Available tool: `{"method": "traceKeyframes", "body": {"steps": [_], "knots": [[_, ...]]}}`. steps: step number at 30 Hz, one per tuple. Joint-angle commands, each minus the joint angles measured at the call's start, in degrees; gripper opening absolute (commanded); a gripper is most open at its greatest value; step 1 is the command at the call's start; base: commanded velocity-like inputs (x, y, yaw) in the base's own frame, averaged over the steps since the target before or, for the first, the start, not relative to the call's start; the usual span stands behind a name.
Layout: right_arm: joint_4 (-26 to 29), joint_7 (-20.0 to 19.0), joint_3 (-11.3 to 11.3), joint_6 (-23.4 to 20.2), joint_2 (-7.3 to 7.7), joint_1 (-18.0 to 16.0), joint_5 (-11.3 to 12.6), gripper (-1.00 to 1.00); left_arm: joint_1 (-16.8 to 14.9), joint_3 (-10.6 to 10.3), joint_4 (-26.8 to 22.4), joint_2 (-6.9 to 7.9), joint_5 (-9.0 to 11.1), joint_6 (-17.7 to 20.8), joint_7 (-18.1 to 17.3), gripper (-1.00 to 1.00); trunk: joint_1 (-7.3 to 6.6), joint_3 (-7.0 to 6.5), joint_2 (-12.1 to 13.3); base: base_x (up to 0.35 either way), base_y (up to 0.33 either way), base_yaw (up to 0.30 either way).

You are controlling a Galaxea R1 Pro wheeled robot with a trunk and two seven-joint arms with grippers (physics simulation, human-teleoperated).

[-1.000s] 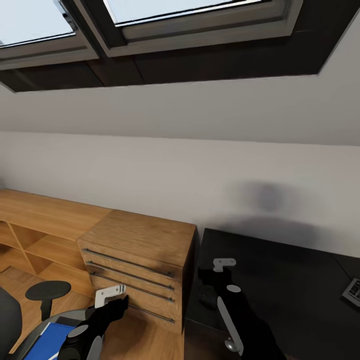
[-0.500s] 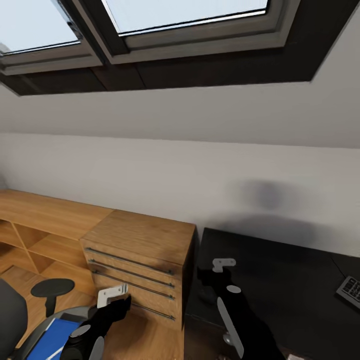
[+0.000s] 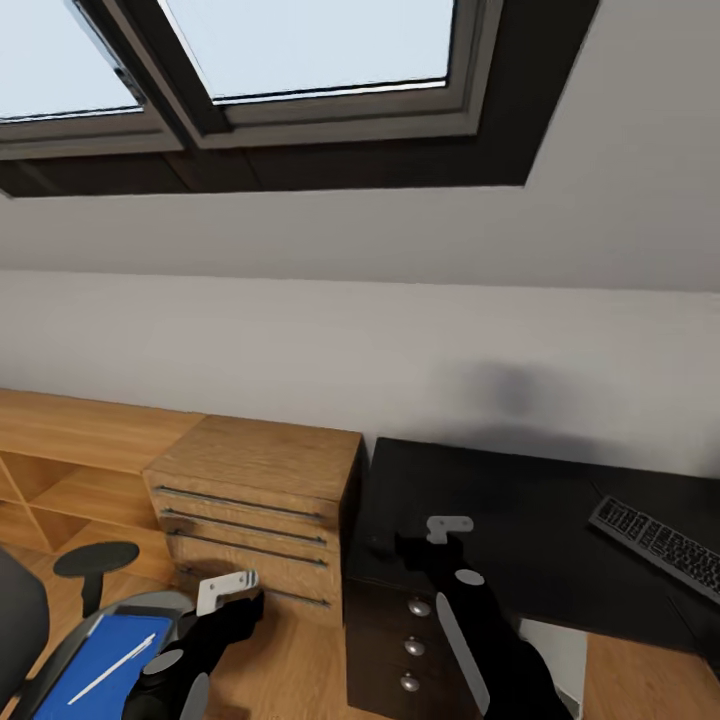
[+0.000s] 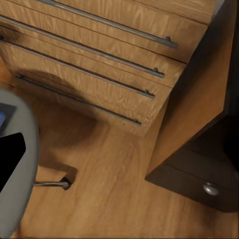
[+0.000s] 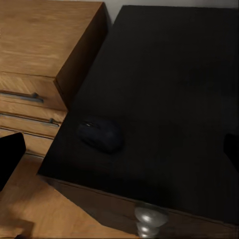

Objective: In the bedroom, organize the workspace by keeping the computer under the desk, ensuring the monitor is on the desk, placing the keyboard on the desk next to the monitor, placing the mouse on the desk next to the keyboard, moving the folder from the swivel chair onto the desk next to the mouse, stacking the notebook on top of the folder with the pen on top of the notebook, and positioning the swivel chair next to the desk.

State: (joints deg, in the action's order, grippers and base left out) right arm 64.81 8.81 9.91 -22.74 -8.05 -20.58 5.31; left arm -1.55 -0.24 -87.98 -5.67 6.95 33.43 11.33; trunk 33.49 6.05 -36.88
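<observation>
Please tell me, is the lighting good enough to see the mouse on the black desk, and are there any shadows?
Right wrist view: the mouse is black on the black desk, barely distinguishable, with a faint sheen. Head view: a soft blurred shadow lies on the wall above the desk; the skylight is bright.
</observation>
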Motion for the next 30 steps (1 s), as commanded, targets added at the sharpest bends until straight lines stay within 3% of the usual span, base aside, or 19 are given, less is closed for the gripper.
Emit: {"method": "traceKeyframes", "body": {"steps": [1,8,11,20,30], "knots": [[0.1,0.5,0.1,-0.3,0.04,0.0,0.9,1.00,0.0,-0.1,-0.1,0.02,0.6,0.2,0.4,1.00,-0.24,-0.08,0.3,-0.159,0.000,-0.059],[0.1,0.5,0.1,-0.3,0.12,0.0,1.2,1.00,0.0,-0.1,-0.1,0.04,0.6,0.2,0.4,1.00,-1.77,-1.33,3.1,-0.045,0.000,-0.017],[0.1,0.6,0.1,-0.3,0.13,0.0,1.1,1.00,0.0,-0.1,-0.1,0.06,0.6,0.2,0.4,1.00,-1.77,-1.33,3.1,-0.005,0.000,-0.002],[0.1,0.6,-1.7,0.2,0.14,0.0,1.1,1.00,0.0,0.0,0.2,0.30,0.6,0.2,0.4,1.00,-1.77,-1.49,3.1,0.012,-0.030,-0.238],[0.1,0.7,-1.8,0.2,0.18,0.0,1.1,1.00,0.0,0.0,1.4,0.31,0.6,-0.2,0.4,1.00,-1.77,-1.69,3.1,0.171,-0.243,-0.282]]}}
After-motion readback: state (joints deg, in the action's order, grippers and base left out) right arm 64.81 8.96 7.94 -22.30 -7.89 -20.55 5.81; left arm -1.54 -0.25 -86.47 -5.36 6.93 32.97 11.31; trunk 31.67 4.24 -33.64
